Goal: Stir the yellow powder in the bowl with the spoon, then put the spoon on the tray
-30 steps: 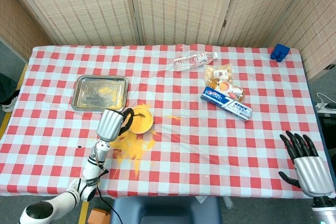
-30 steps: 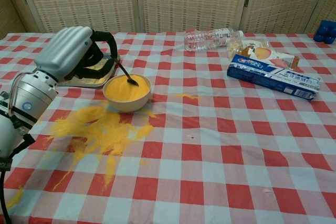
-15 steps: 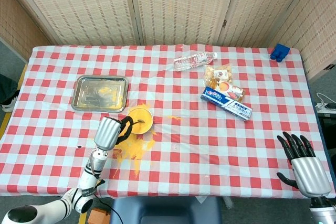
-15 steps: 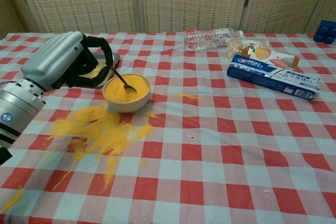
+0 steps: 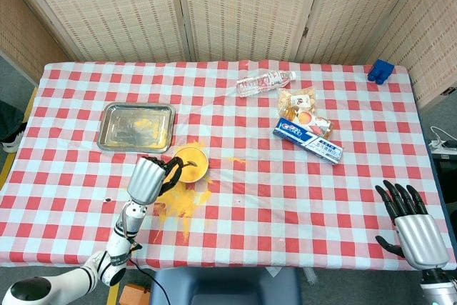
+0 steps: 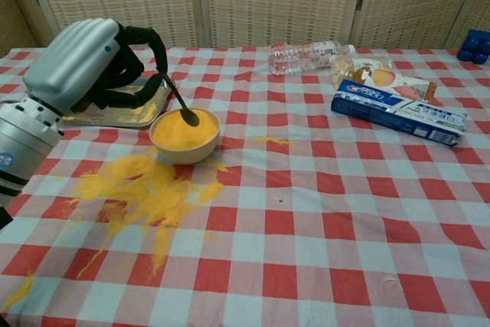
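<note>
Two hands showed over a bench (image 5: 285,176) covered in a red-and-white checked cloth, with a woven folding screen (image 5: 243,5) standing behind it. We saw the steel tray (image 5: 136,126) lying flat toward the far left of the bench, a smear of yellow on its floor. Our left hand (image 6: 76,67) hung just in front of the tray and left of the bowl (image 6: 185,135), its dark fingers (image 6: 145,36) curled round the handle of the spoon (image 6: 179,103), gripping it. The spoon slanted down from those fingers with its head just above the yellow powder (image 6: 182,130) that filled the bowl almost to the rim. A broad spill of yellow powder (image 6: 145,189) lay on the cloth just in front of the bowl, trailing toward the near edge, and a smaller streak (image 6: 268,141) lay to the bowl's right. Our right hand (image 5: 414,223) hovered off the near right corner of the bench, well apart from everything, empty with its fingers spread and pointing away from us. Toward the far right we noted a blue-and-white toothpaste box (image 6: 398,112), a snack packet (image 6: 375,76) touching it behind, and a clear plastic bottle (image 6: 306,56) lying on its side. A small blue object (image 5: 380,71) sat at the far right corner.
</note>
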`<state>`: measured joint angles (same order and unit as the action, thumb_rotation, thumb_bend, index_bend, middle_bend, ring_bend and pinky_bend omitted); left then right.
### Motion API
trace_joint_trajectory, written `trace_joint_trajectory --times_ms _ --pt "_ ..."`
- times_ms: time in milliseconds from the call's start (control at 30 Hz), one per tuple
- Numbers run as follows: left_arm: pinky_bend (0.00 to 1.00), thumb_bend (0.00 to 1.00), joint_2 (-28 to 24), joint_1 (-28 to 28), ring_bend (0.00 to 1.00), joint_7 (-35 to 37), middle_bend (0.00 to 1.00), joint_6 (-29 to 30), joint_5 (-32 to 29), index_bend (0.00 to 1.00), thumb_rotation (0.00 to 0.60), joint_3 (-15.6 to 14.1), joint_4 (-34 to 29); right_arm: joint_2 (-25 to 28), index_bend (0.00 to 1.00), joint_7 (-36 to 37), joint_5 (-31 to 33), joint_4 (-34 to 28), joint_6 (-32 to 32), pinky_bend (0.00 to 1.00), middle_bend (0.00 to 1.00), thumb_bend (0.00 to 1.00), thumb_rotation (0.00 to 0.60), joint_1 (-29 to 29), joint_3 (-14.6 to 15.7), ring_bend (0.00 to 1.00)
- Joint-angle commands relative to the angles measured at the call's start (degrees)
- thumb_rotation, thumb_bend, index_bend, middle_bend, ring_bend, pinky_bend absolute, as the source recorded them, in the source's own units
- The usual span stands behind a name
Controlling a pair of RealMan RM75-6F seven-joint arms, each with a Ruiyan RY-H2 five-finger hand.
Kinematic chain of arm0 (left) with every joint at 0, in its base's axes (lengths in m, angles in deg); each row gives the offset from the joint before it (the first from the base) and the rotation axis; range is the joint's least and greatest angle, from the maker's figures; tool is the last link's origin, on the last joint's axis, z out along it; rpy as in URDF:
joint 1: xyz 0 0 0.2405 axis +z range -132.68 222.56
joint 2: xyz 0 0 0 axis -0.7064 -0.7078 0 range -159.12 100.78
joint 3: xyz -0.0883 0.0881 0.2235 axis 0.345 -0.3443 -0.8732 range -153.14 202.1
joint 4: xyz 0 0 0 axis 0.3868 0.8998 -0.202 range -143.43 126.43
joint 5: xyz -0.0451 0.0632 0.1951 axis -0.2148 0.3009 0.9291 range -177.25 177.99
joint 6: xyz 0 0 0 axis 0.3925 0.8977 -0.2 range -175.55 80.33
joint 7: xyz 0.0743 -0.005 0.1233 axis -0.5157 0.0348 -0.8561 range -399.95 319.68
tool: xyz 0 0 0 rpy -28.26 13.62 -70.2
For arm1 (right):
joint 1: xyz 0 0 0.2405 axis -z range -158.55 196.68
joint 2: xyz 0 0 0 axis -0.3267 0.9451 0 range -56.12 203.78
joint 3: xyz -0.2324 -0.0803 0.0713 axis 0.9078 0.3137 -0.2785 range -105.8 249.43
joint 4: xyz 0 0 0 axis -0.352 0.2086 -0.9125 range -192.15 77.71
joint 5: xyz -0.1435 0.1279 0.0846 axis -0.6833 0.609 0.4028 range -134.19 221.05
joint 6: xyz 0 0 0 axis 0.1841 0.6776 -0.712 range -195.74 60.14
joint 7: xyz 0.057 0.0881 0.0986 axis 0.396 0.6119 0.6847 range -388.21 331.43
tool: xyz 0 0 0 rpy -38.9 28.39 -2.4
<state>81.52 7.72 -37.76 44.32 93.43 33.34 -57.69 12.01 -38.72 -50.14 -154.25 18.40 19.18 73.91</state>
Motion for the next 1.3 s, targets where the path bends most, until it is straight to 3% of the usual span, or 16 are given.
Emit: trace_joint_trajectory --times_ms 33,167,267,400,533,833,1100,1200,1300 --pt "1.0 0.64 1.5 -1.4 1.0 1.1 1.0 0.3 0.2 0.85 0.6 1.2 3.5 0.0 0.0 0.1 0.1 0.0 0.2 0.0 0.0 0.05 0.6 0.1 -0.1 0.0" --pt "1.0 0.64 2.2 -2.6 1.0 2.8 1.0 0.5 -0.9 0.85 0.6 2.9 7.4 0.1 0.0 0.2 0.3 0.1 0.3 0.0 0.0 0.05 0.6 0.1 -0.2 0.0" --pt "1.0 0.64 2.2 -4.0 1.0 5.2 1.0 -0.3 -3.2 0.85 0.6 5.9 10.2 0.1 0.0 0.4 0.6 0.1 0.2 0.0 0.0 0.05 0.6 0.1 -0.4 0.0" --pt "1.0 0.64 0.8 -6.8 1.0 9.4 1.0 -4.1 -7.8 0.85 0.6 10.7 14.0 0.0 0.0 0.3 1.4 0.4 0.4 0.0 0.0 0.05 0.6 0.1 -0.8 0.0" --pt "1.0 0.64 0.6 -9.5 1.0 13.1 1.0 -10.3 -11.9 0.85 0.6 13.6 19.2 -0.6 0.0 -0.6 2.7 0.6 -0.1 0.0 0.0 0.05 0.6 -0.1 -1.4 0.0" --pt "1.0 0.64 5.4 -16.1 1.0 18.1 1.0 -23.9 -16.8 0.85 0.6 15.0 36.1 -1.2 0.0 -1.8 5.1 0.5 -1.6 0.0 0.0 0.05 0.6 -0.7 -2.2 0.0" --pt "1.0 0.63 6.9 -16.6 1.0 18.9 1.0 -29.2 -17.5 0.84 0.6 13.1 41.4 -1.7 0.0 -3.1 6.3 0.9 -2.3 0.0 0.0 0.05 0.6 -0.9 -2.4 0.0" --pt "1.0 0.61 6.9 -16.6 1.0 18.8 1.0 -31.1 -17.9 0.71 0.6 12.6 41.9 -1.9 0.0 -3.5 6.5 0.9 -2.4 0.0 0.0 0.05 0.6 -1.0 -2.4 0.0" --pt "1.0 0.58 6.5 -16.8 1.0 18.8 1.0 -33.6 -17.9 0.42 0.6 11.9 41.8 -1.9 0.0 -3.7 6.6 0.8 -2.3 0.0 0.0 0.05 0.6 -1.0 -2.5 0.0"
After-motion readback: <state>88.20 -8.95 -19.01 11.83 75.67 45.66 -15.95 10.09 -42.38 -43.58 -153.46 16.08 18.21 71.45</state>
